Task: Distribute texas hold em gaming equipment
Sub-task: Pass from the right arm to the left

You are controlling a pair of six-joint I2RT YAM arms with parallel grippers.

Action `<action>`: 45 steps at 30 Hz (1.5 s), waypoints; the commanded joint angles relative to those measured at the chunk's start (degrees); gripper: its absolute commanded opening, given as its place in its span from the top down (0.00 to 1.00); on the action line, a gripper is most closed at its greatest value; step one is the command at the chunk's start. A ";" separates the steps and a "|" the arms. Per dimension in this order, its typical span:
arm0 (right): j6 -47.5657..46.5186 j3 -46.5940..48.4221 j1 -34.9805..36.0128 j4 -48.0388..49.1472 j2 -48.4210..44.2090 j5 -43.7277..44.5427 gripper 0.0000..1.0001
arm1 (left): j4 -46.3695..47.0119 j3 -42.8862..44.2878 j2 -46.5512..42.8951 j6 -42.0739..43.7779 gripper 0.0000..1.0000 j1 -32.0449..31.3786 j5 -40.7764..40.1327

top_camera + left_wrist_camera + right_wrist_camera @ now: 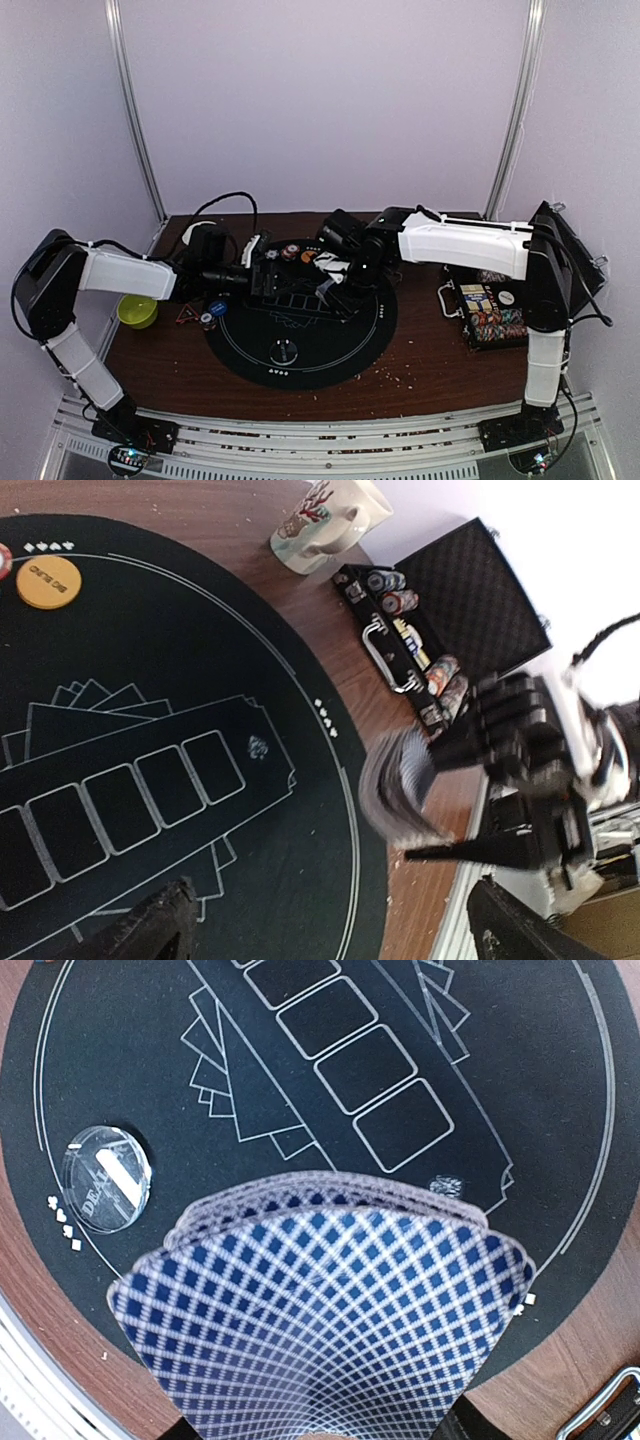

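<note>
**Inspector:** Upper left of the frame?
**Recorder:** An orange disc (48,582) lies flat on the black round mat (290,880), which is printed with white card outlines.
**Inspector:** Top centre?
**Recorder:** A pale mug (325,520) with a reindeer print stands on the brown table (220,505), just off the mat's edge.
**Inspector:** Upper right?
**Recorder:** A black case (470,590) lies open, with poker chips (400,602) in rows beside its silver handle.
**Inspector:** Right of centre?
**Recorder:** The right gripper (440,762) is clamped on a fan of cards (393,785), blurred, over the mat's rim.
**Inspector:** Bottom edge?
**Recorder:** The left gripper (335,935) shows both fingers, spread wide apart.
</note>
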 commanded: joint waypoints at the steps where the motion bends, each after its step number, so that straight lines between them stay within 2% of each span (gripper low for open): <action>1: -1.04 2.12 1.11 -2.24 1.48 0.22 0.47 | 15.10 0.90 4.69 -9.44 0.04 -0.21 4.37; 10: -0.20 5.02 1.95 -3.11 3.50 1.33 0.47 | 25.25 0.77 11.43 -16.96 0.14 -0.23 6.22; 13: 0.25 6.38 2.03 -2.94 3.89 1.38 0.47 | 28.05 1.06 13.04 -19.27 0.20 -0.21 6.99; 16: 0.48 6.99 2.02 -2.73 4.35 -0.39 0.47 | 37.38 0.04 15.60 -25.85 0.24 -0.21 9.86; 19: 0.86 7.45 2.07 -2.30 4.83 -0.56 0.47 | 47.91 -0.68 18.35 -32.30 0.24 -0.26 11.66; 23: 0.63 8.30 2.11 -3.41 5.69 0.18 0.47 | 53.16 -1.29 19.53 -34.53 0.17 -0.21 11.57; 25: 0.53 8.44 2.16 -3.88 5.85 0.43 0.47 | 50.93 -0.70 19.24 -32.62 0.15 -0.22 11.59; 29: 0.25 8.97 2.47 -3.61 5.68 0.55 0.47 | 36.16 2.36 18.64 -23.05 0.15 -0.39 11.17; 34: -1.50 10.49 3.49 -4.22 6.21 1.88 0.47 | 23.20 5.96 17.75 -13.61 0.17 -0.88 12.25; 37: -2.37 11.01 3.61 -4.76 6.68 2.33 0.47 | 16.41 7.73 16.90 -7.74 0.22 -1.34 11.46; 45: -5.21 12.19 3.99 -6.54 7.03 3.83 0.47 | 8.41 9.68 16.47 0.19 0.45 -1.40 14.40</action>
